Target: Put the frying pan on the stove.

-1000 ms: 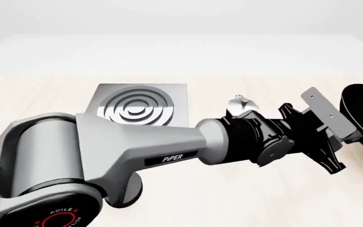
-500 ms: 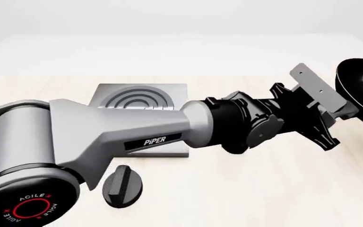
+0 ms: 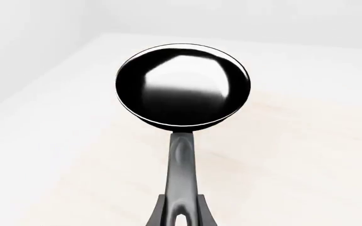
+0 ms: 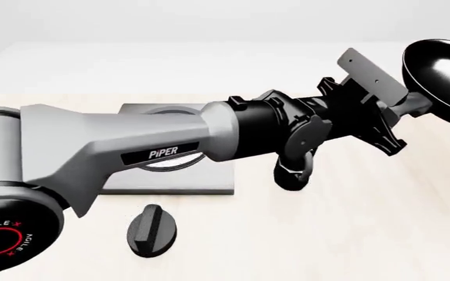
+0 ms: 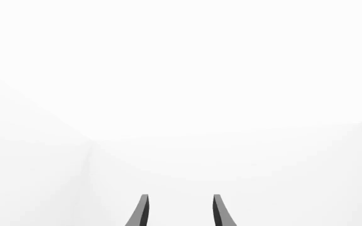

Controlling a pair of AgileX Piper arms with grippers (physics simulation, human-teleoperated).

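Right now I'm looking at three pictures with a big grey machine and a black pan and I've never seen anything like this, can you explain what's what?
These are simulator renders of two robot arms at a table. The front picture looks over the arms: the left arm crosses it, its end effector shut on the handle of the pan, held up above the table at the right. On the table lie the stove, partly hidden behind the arm, and a small black knob. The pan close-up comes from a camera on the left arm's wrist. The nearly white picture is the right arm's wrist camera: its end effector is open, holding nothing.
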